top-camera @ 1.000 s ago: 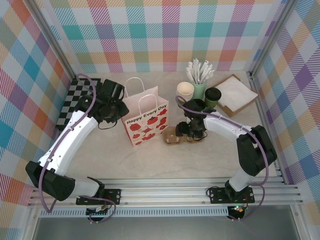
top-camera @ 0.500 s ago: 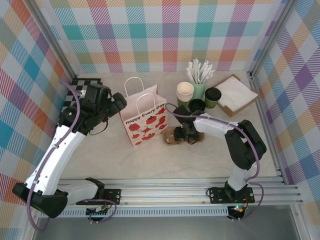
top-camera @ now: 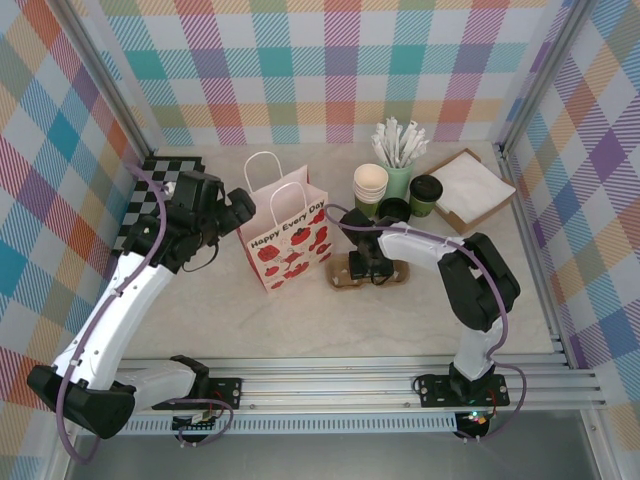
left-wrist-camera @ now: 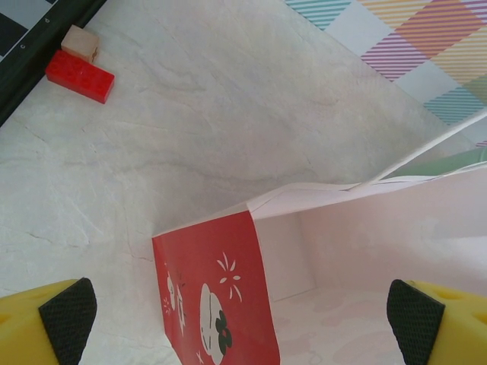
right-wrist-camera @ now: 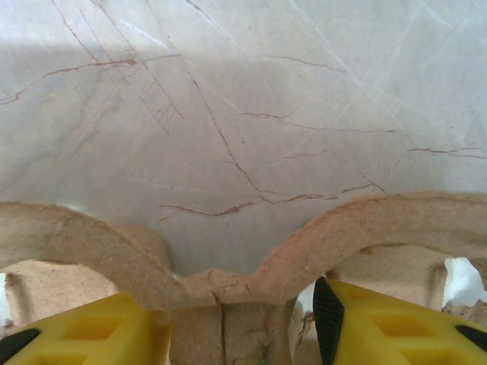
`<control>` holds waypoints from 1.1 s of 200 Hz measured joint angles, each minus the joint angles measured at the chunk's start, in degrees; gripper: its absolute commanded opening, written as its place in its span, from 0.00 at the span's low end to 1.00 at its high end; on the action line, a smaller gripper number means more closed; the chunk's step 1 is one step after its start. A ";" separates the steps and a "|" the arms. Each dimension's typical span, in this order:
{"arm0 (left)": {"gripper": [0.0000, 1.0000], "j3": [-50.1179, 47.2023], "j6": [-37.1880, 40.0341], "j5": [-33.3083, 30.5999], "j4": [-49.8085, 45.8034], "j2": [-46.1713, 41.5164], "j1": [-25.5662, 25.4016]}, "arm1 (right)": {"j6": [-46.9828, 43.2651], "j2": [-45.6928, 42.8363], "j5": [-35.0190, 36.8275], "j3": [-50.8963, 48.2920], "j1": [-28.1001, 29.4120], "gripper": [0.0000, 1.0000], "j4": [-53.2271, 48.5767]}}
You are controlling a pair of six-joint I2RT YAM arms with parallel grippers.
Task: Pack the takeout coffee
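Observation:
The takeout coffee (top-camera: 425, 193), a dark green cup with a black lid, stands at the back right beside a second dark cup (top-camera: 393, 210). The brown cardboard carrier (top-camera: 345, 272) lies on the table in front of them. My right gripper (top-camera: 368, 268) is down on the carrier. In the right wrist view its yellow fingers straddle the carrier's middle ridge (right-wrist-camera: 228, 281). The right gripper (right-wrist-camera: 243, 327) is half open and closing, with a thin gap at the right-hand pad. My left gripper (top-camera: 238, 208) hangs wide open at the left side of the red-and-white paper bag (top-camera: 288, 238). Its mouth (left-wrist-camera: 342, 243) gapes below the left gripper (left-wrist-camera: 242, 318).
A stack of cream cups (top-camera: 370, 183) and a pale green stirrer holder (top-camera: 399, 180) stand behind the cups. A brown tray of white napkins (top-camera: 468, 188) sits at the back right. A checkered board (top-camera: 150, 200) lies far left, with a red brick (left-wrist-camera: 80, 74) and a wooden block (left-wrist-camera: 80, 42).
My left gripper let go of the bag's side and opened wide, drawing back slightly. My right gripper sank onto the carrier and its jaws narrowed around the middle ridge.

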 measured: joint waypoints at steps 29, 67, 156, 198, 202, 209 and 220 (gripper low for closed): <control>1.00 0.44 1.20 -0.02 -0.02 0.04 0.81 | -0.11 0.00 0.22 0.00 0.00 0.38 -0.04; 1.00 0.94 5.46 0.68 1.57 -0.02 3.17 | -0.07 -0.63 0.79 -0.28 0.11 0.30 0.02; 0.79 11.06 28.24 10.91 7.52 12.63 4.87 | -3.23 -12.44 0.74 -6.08 -1.31 0.06 -2.43; 0.24 17.29 31.34 18.53 7.28 20.28 4.90 | -4.50 -22.73 -0.52 -8.55 -7.69 0.02 -4.46; 0.23 17.38 31.91 19.19 7.26 20.39 4.66 | -4.83 -23.91 -0.85 -8.72 -8.72 0.02 -4.72; 0.18 17.40 31.76 20.11 7.23 20.41 4.37 | -5.22 -25.97 -1.60 -8.83 -10.58 0.02 -5.18; 0.11 17.64 30.97 21.22 6.84 20.41 3.89 | -6.19 -29.20 -2.60 -8.83 -13.64 0.02 -5.79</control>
